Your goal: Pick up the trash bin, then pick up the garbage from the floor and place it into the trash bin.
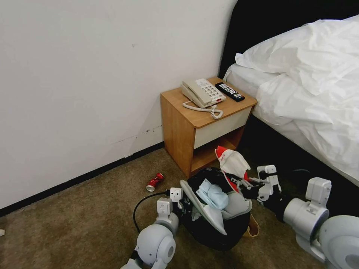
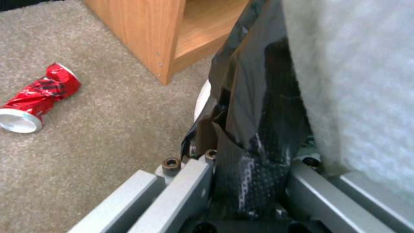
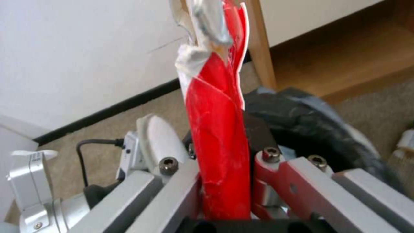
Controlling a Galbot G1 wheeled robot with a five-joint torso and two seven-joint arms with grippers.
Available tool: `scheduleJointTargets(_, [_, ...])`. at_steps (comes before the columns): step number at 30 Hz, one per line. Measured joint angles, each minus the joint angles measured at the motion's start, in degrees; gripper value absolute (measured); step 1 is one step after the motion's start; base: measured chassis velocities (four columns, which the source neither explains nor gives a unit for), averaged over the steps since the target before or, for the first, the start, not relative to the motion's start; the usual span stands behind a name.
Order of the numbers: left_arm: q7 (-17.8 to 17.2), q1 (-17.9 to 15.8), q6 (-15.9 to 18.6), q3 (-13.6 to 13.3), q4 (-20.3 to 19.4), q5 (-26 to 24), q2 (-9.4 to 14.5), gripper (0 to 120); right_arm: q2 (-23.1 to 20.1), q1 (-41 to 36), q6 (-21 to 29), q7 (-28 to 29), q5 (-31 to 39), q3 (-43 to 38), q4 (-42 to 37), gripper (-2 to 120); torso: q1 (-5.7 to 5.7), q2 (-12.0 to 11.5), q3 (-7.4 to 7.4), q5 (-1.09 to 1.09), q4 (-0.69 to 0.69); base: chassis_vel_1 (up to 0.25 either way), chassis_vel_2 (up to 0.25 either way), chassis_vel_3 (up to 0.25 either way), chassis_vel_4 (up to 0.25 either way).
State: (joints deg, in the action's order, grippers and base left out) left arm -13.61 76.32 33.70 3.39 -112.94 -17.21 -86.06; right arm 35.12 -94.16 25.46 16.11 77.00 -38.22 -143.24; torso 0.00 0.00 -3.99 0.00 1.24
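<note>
The trash bin (image 1: pixel 224 233), lined with a crinkly black bag (image 2: pixel 254 106), hangs low over the carpet in front of the nightstand. My left gripper (image 1: pixel 184 203) is shut on its rim at the left side. Inside the bin lie white slippers (image 1: pixel 203 213) and a light-blue face mask (image 1: pixel 213 194). My right gripper (image 1: pixel 239 183) is shut on a red and white packet (image 1: pixel 232 163), held upright over the bin's right rim. In the right wrist view the red packet (image 3: pixel 220 142) stands pinched between the fingers. A crushed red can (image 1: pixel 155 182) lies on the carpet left of the bin, and the can (image 2: pixel 37 97) is also seen by the left wrist.
A wooden nightstand (image 1: pixel 203 123) with a phone (image 1: pixel 202 92) and a remote (image 1: pixel 230 91) stands just behind the bin. The bed (image 1: pixel 310 86) fills the right side. A white wall with a black skirting board (image 1: pixel 74 181) runs along the left. A brown paper bag (image 1: pixel 254 226) peeks from under the bin.
</note>
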Motion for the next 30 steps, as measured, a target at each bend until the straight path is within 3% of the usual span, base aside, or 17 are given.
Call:
scheduleJointTargets(23, [1.3, -0.5, 0.0, -0.4, 0.4, 2.4, -2.0, 0, 2.3, 1.4, -0.2, 0.3, -1.8, 8.7, 0.0, 2, 0.00, 0.0, 0.00, 0.07, 0.00, 0.000, 0.000, 0.000, 0.000])
scheduleJointTargets(30, [1.4, -0.7, -0.2, -0.4, 0.2, 1.9, -1.4, 0, 3.5, 3.1, -0.5, 0.2, -1.7, 11.9, 0.2, 2, 0.00, 0.0, 0.00, -0.10, -0.02, 0.000, 0.000, 0.000, 0.000])
